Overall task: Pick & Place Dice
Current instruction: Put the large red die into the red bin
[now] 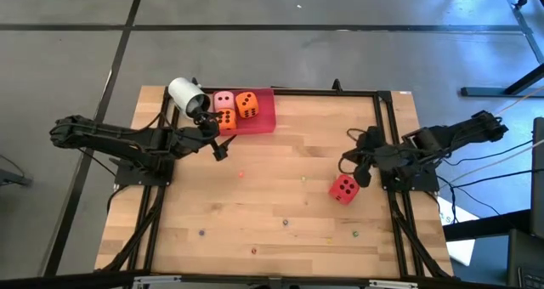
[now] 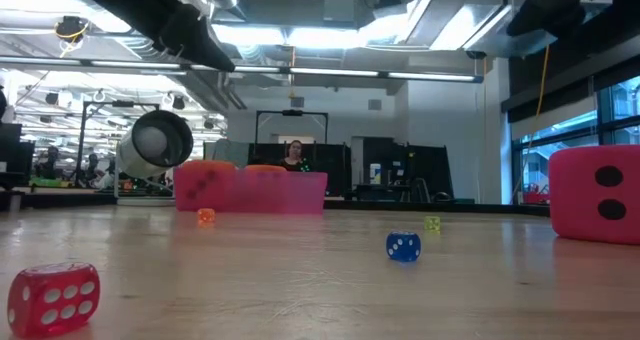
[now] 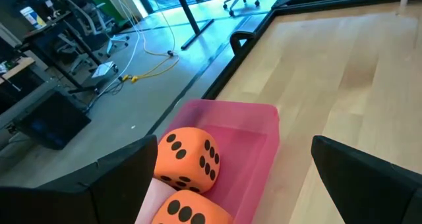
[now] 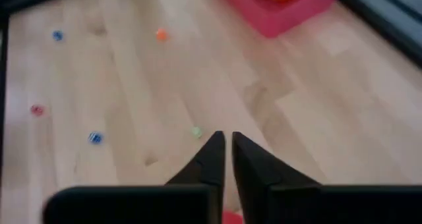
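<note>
The left claw [image 1: 217, 136] hangs at the near edge of the pink tray [image 1: 265, 119], fingers spread wide apart, with an orange die [image 1: 226, 123] just below it, apparently just let go or about to be. A second orange die [image 1: 247, 105] and the pale pink die [image 1: 224, 99] already sit in the tray beside it. I judge three dice are placed and one is left: the red die [image 1: 343, 188], which lies on the table [image 1: 280, 195] just beside the right claw [image 1: 362, 172], whose fingers are pressed together. Next, that claw would need to open, drop over the red cube and grip it. The dice look soft, foam-like, with dark pips. Tiny dice [image 1: 241, 173] dot the wood.
</note>
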You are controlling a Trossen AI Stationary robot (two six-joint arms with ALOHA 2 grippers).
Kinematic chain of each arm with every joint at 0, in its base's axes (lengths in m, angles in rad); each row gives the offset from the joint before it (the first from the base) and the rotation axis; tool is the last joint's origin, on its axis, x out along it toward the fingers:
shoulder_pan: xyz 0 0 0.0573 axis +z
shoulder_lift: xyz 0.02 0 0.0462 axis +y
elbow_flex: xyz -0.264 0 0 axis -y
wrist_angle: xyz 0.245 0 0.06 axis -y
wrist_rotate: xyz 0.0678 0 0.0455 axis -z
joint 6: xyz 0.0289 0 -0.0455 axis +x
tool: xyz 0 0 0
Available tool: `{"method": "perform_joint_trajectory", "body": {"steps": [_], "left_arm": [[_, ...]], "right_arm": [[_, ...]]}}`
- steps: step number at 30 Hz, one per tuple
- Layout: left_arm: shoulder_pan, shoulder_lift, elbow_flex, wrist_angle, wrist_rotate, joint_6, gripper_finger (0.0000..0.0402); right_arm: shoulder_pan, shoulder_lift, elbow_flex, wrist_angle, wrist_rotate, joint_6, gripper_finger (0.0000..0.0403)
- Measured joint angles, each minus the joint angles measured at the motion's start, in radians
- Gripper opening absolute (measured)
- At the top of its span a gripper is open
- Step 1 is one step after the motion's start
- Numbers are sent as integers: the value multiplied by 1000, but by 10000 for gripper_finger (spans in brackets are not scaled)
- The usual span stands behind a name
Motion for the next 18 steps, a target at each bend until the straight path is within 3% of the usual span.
{"method": "perform_joint_trajectory", "body": {"steps": [9, 18], "left_arm": [[30, 0, 0, 86, -2, 31, 396], [81, 0, 0, 98, -2, 34, 396]], "right_arm": [[-41, 127, 0, 0, -47, 9, 179], [-81, 282, 0, -2, -201, 105, 341]]}}
